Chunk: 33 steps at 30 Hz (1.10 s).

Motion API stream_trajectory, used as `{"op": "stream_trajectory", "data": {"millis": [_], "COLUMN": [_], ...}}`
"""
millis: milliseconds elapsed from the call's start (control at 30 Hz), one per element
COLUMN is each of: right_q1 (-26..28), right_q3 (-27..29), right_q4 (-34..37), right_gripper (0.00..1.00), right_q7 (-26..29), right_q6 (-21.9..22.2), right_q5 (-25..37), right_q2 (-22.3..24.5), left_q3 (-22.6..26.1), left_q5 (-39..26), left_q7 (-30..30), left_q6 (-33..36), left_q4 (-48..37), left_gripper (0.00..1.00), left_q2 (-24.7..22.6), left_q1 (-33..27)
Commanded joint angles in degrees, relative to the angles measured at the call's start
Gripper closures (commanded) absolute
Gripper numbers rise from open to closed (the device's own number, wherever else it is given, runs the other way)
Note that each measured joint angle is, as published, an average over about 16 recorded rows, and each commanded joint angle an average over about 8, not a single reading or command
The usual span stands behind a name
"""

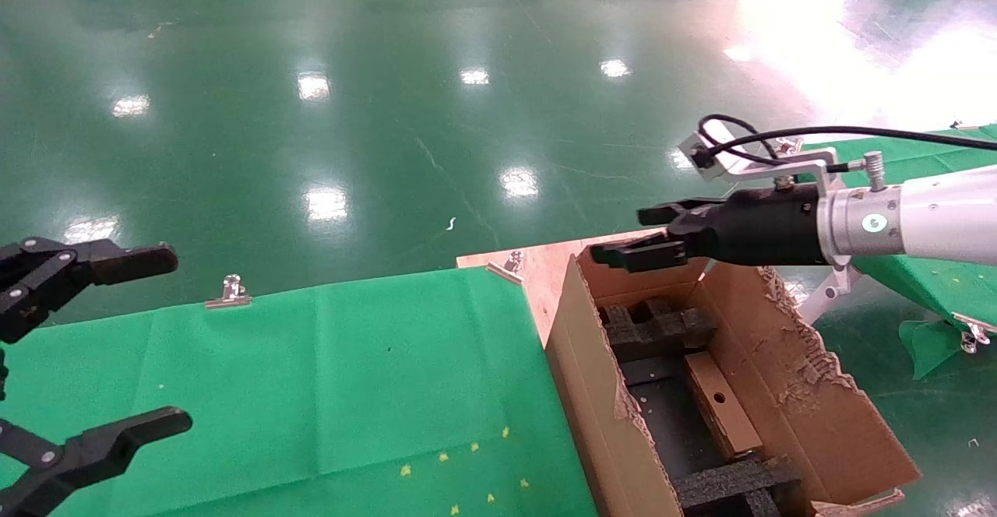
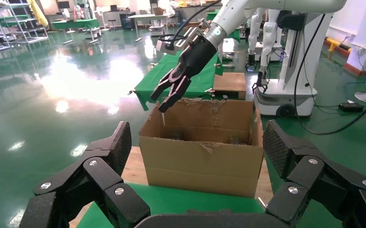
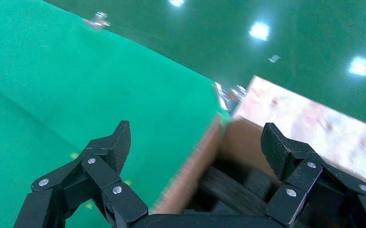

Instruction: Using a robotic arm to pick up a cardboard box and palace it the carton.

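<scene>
The small brown cardboard box (image 1: pixel 720 406), with a round hole in its side, lies inside the large torn carton (image 1: pixel 592 392) between black foam blocks (image 1: pixel 658 328). The white robotic arm (image 1: pixel 927 217) reaches in from the right. Its black right gripper (image 1: pixel 635 235) hovers open and empty over the carton's far edge, well above the box. In the right wrist view the right gripper (image 3: pixel 197 145) straddles the carton wall (image 3: pixel 193 178) and the foam (image 3: pixel 233 190). My left gripper (image 1: pixel 101 346) stands open and empty at the far left; from there the left gripper (image 2: pixel 197 149) faces the carton (image 2: pixel 205 161).
The carton sits on a wooden board (image 1: pixel 537 264) beside a green cloth table (image 1: pixel 311 392) held by metal clips (image 1: pixel 231 291). A second green table (image 1: pixel 927 268) stands to the right. A white robot base (image 2: pixel 285 90) and shelves stand beyond on the glossy green floor.
</scene>
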<state>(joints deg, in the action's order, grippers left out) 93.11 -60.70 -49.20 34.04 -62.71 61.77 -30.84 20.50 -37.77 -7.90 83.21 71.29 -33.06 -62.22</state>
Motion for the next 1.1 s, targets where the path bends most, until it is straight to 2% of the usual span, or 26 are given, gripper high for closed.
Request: {"op": "stream_trajectory", "data": {"millis": [33,1100], "right_q1": [-1.22,-20.68], "right_q3": [1.73,29.29], "right_q4": [-0.94,-15.98], "right_gripper": [0.00,0.00], "right_q7": [-0.90,-15.27], "right_q6": [-0.89,-15.06], "right_q5": [-0.77,-13.05], "right_q2": [-0.16,-2.74], "left_q3": [0.00,0.01], "left_q5": [0.00,0.00], "left_q7": [0.00,0.00], "left_q6": [0.00,0.00], "left_q4": [0.00,0.00], "left_gripper": [0.00,0.00], "left_q2": [0.00,0.00], "left_q1": [0.00,0.00]}}
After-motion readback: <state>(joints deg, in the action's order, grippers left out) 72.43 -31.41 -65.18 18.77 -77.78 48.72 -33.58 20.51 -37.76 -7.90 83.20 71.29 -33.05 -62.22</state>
